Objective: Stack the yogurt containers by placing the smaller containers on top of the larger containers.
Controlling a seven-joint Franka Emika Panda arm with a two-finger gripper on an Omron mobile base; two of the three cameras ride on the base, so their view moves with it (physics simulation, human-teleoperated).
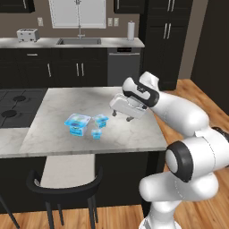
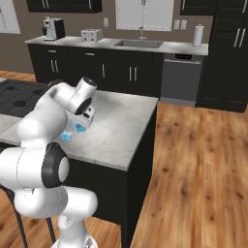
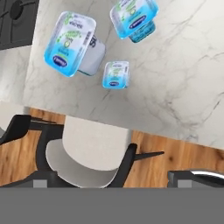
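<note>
On your marble tabletop (image 1: 129,134) the three yogurt cups sit in a tight cluster near the front edge, left of the middle. Going left to right in the left base view, you first meet the large cup (image 1: 77,123), the widest of the three, with its broad printed lid facing up. Just beside it, a little nearer the front edge, stands the tiny cup (image 1: 96,133). To the right and slightly further back is the medium cup (image 1: 100,120). None is stacked on another; each rests on the marble by itself, close to its neighbours, with thin gaps between them as the hand view shows them: large cup (image 3: 70,43), tiny cup (image 3: 116,74), medium cup (image 3: 132,18).

Further right, the gripper (image 1: 127,117) hangs above the tabletop, off to the right of the cluster and apart from all three cups. You have the jaws spread wide, as far as they go, with nothing between them.

A dark chair (image 1: 65,188) with a pale seat stands at the front edge below the cups.
</note>
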